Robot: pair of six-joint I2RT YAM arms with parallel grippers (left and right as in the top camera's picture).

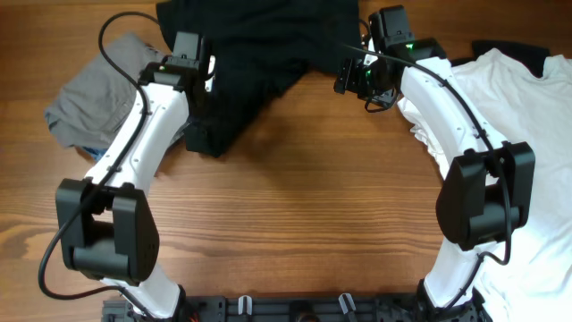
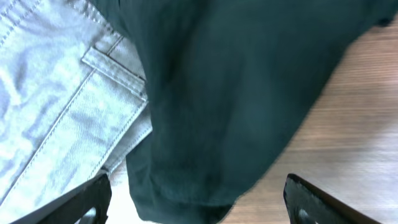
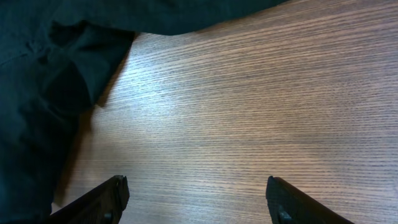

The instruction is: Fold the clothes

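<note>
Surface: the brown wood-grain table (image 1: 295, 206) I work over.
Far middle: a black T-shirt (image 1: 259, 45), crumpled on the wood.
My left: grey trousers (image 1: 89, 94), bunched, with the black shirt's edge overlapping them.
My right: a white T-shirt (image 1: 536, 116), spread out to the table's edge.

A black shirt (image 2: 236, 106) fills the middle of the view, and its rounded edge ends near the bottom. On the left it lies over the edge of grey trousers (image 2: 56, 93), which show stitched seams and the corner of a pocket. Bare wooden tabletop (image 2: 354, 124) takes up the right side. The gripper (image 2: 199, 202) hangs above the shirt's edge with its jaws spread wide. One dark fingertip (image 2: 93, 199) sits low on the left over the trousers, the other low on the right over the wood
</note>
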